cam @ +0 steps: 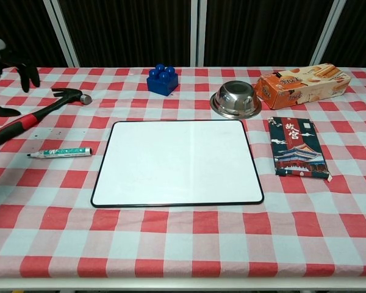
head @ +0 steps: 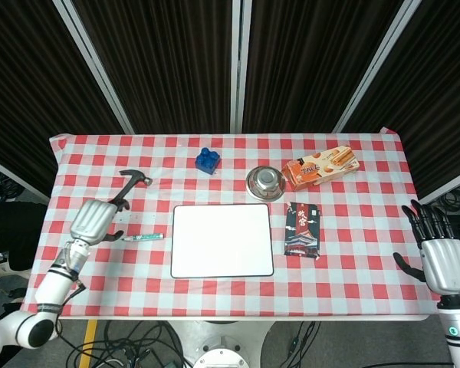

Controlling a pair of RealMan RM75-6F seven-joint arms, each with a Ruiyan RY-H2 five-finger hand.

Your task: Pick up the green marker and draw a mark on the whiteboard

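My left hand [head: 93,221] is empty, fingers apart, over the hammer [head: 130,184] near the tabletop's left edge. The green marker [head: 144,237] lies between that edge and the whiteboard [head: 222,240]. I'd come down low, pinch mid-barrel and avoid the hammer. Right hand [head: 443,264] is spread off the right edge.

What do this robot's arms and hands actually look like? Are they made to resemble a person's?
Partly. Each hand has a smooth silver-grey metal back and slim black fingers, much like a gloved human hand: see the left hand and the right hand. The wrists and forearms are glossy white rounded shells with dark rings at the joints. There are no sleeves, and no markings that can be read.
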